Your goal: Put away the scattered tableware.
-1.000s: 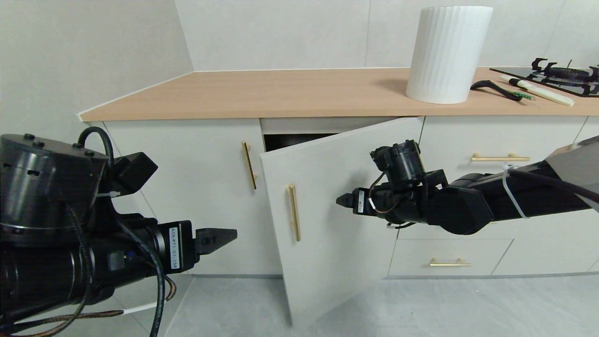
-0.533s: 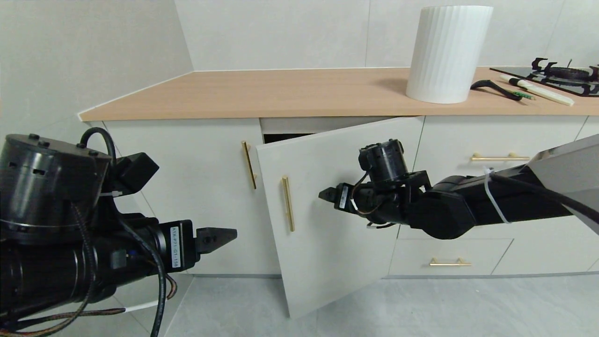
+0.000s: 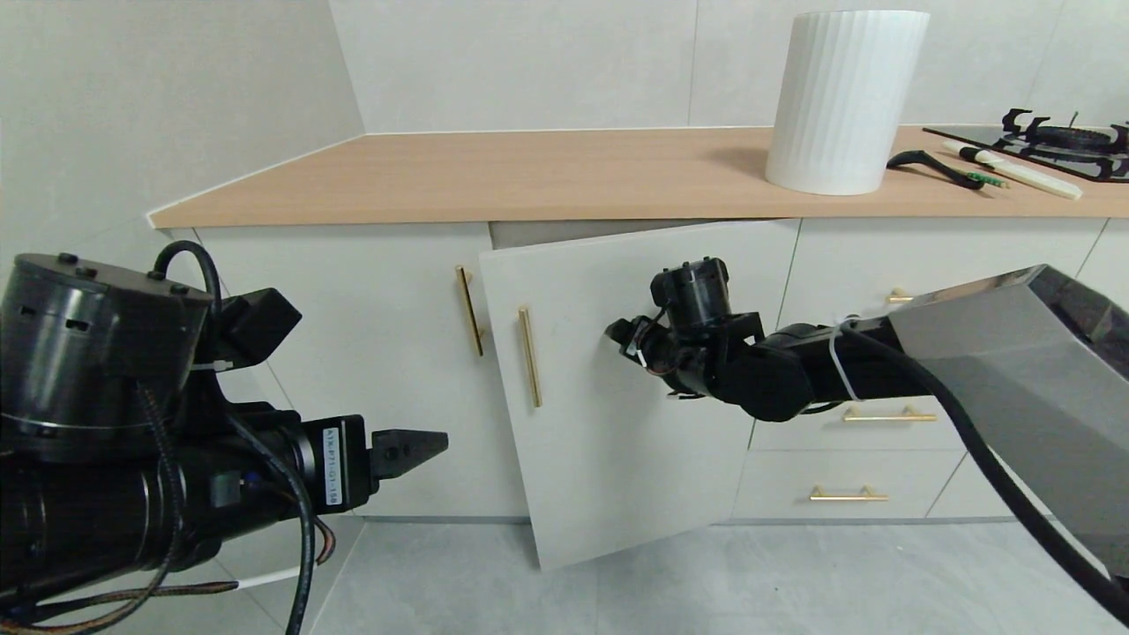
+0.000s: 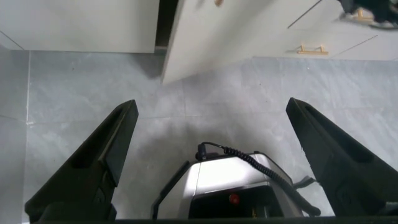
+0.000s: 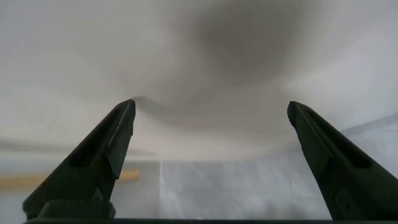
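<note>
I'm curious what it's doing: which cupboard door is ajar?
The middle door, in front of the right gripper: its handle edge stands out at an angle, while the left door sits flush.

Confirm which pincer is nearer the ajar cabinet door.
Right. The right pincer is up against the front of the cabinet door; the left pincer hangs lower, well clear to its left.

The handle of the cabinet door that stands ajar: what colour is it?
Gold, like polished brass. The handle shows best in the head view.
</note>
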You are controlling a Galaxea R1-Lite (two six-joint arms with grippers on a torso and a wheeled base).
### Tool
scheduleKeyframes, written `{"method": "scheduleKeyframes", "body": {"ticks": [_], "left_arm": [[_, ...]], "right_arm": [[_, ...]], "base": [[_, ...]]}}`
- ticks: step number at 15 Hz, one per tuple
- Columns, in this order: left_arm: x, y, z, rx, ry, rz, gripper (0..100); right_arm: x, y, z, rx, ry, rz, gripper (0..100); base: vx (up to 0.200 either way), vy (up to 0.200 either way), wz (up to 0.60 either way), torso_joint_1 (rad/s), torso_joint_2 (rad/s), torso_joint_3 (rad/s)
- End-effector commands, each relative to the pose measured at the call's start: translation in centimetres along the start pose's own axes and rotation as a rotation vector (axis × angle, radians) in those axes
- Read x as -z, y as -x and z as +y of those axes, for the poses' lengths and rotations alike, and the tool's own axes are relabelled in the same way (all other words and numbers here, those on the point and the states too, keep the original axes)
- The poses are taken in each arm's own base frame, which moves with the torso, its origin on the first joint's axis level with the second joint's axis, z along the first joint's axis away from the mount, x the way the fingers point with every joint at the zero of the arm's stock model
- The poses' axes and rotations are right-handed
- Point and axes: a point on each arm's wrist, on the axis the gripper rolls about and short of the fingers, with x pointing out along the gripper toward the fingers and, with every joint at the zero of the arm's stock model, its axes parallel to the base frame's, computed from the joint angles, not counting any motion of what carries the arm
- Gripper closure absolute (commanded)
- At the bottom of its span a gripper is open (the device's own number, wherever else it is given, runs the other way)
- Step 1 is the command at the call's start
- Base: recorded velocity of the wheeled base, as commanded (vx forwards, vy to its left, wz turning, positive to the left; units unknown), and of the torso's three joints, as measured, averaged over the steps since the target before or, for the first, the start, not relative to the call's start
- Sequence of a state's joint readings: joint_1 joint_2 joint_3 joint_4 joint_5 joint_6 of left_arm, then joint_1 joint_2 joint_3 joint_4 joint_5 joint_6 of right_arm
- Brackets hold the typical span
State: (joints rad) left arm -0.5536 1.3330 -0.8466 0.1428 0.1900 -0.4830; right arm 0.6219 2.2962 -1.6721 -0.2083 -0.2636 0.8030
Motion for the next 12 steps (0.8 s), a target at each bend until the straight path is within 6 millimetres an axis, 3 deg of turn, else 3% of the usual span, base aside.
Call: {"method": "scheduleKeyframes", "body": {"ticks": [1,5,12], "left_arm": [[0.0,0.0,0.0,-0.001,0.000,0.001,0],[0.0,-0.1,0.0,-0.001,0.000,0.002,0],[0.1,-0.1,0.0,-0.001,-0.002,0.004,0]], "right_arm": [[-0.2,-2.3,-1.5,0.045,-0.022,-0.035,0],[-0.8,-4.0,-2.3,0.098,-0.036,-0.107,0],[-1.6,-4.8,-2.9,0.121,-0.048,-0.150,0]], "base": [[0.000,0.000,0.00,0.000,0.00,0.000],[0.000,0.000,0.00,0.000,0.00,0.000],[0.000,0.000,0.00,0.000,0.00,0.000]]}}
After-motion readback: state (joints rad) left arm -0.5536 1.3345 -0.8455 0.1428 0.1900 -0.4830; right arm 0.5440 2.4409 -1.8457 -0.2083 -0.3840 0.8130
